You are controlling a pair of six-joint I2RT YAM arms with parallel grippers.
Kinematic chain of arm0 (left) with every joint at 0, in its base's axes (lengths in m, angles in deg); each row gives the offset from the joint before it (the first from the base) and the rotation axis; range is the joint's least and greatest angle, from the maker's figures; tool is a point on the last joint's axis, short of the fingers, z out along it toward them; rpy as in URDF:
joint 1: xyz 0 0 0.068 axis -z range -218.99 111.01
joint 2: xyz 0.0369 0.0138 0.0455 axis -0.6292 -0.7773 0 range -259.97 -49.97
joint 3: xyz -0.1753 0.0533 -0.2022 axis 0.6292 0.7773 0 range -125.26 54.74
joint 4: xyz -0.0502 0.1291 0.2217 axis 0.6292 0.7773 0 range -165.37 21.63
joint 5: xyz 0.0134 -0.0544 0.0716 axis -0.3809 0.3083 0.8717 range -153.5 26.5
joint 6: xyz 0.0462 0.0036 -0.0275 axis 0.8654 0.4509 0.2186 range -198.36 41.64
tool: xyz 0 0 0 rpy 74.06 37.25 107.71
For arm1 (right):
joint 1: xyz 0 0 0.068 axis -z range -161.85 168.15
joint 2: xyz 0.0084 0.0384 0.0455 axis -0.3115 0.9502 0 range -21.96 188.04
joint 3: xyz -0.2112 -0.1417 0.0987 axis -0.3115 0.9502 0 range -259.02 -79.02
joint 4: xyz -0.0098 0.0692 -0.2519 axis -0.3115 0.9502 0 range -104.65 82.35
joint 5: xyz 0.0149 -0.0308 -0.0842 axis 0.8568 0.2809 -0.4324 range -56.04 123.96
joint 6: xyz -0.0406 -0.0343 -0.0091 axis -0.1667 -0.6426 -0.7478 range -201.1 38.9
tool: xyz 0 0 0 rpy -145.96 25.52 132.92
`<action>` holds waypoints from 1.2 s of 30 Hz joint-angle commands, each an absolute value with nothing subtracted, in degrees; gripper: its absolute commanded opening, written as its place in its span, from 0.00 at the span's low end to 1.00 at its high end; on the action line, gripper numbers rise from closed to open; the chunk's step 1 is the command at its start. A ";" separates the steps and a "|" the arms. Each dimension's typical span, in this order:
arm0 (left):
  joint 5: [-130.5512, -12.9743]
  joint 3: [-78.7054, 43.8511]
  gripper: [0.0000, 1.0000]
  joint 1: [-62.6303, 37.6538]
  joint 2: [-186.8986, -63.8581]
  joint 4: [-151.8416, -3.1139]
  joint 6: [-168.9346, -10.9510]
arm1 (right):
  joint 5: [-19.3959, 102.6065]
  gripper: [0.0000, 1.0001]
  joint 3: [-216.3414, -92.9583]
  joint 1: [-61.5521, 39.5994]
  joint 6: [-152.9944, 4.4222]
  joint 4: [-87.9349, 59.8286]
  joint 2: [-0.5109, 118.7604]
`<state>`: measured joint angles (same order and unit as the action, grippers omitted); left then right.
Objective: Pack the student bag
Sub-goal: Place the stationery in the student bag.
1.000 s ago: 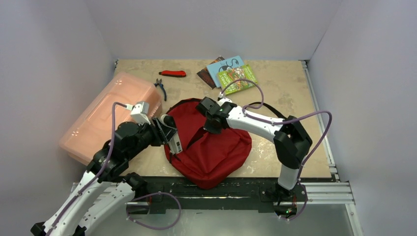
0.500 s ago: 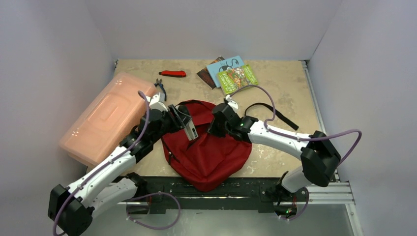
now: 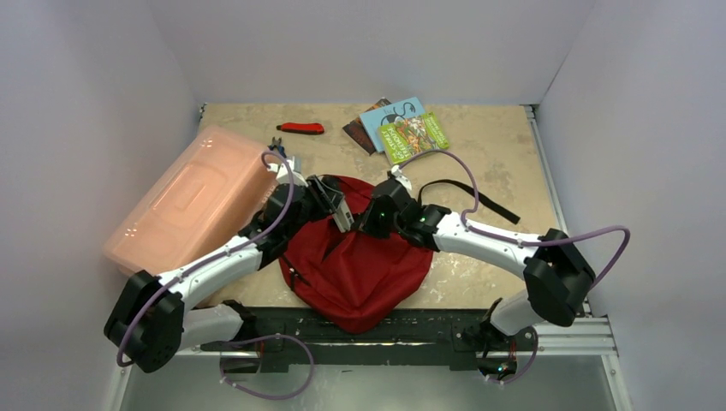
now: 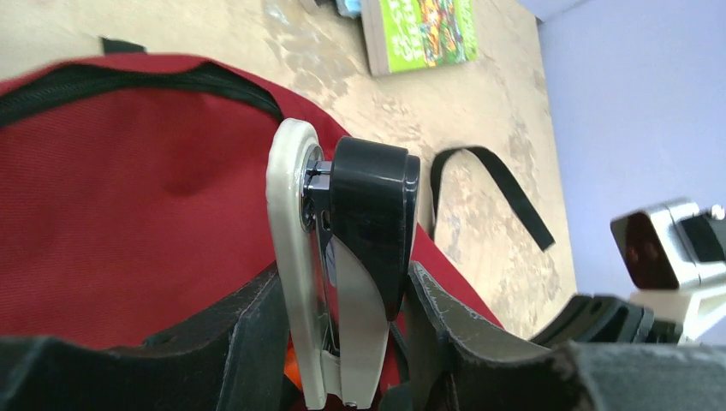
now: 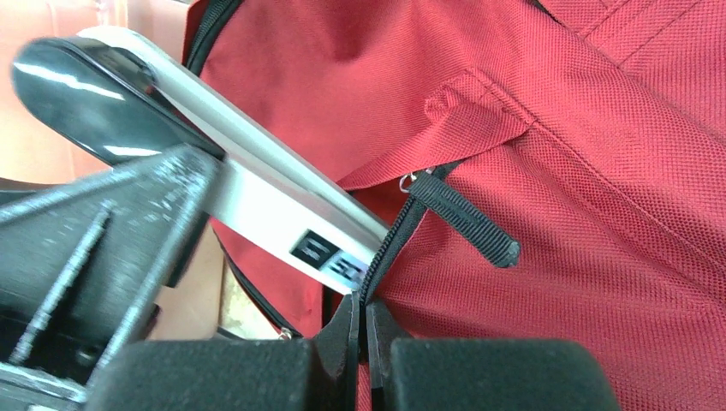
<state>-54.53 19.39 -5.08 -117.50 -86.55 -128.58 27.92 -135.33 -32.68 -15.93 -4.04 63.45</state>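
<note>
The student bag (image 3: 364, 276), red with black zippers, lies at the table's near middle. My left gripper (image 3: 336, 211) is shut on a white and black stapler (image 4: 358, 224), held upright between the fingers (image 4: 253, 336) over the bag's red fabric (image 4: 128, 214). My right gripper (image 5: 361, 322) is shut on the black zipper edge of the bag's pocket opening (image 5: 402, 231), pinching it just beside the stapler's (image 5: 257, 199) tip. A zipper pull (image 5: 467, 224) sticks out above the right jaws. Both grippers meet over the bag's far half.
A pink translucent box (image 3: 188, 201) lies left of the bag, under my left arm. Books (image 3: 402, 127) and a red-handled tool (image 3: 301, 128) lie at the back. The bag's black strap (image 3: 479, 199) trails to the right on the tabletop.
My left arm has swung right and away from me, carrying the stapler over the bag to the pocket opening. My right gripper has shifted slightly, its elbow swung out right, still pinching the zipper edge.
</note>
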 commanded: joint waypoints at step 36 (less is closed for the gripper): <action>-90.03 2.31 0.86 -7.61 -121.35 -45.67 -109.35 | 29.14 0.00 -131.25 -30.11 -29.91 -12.61 57.17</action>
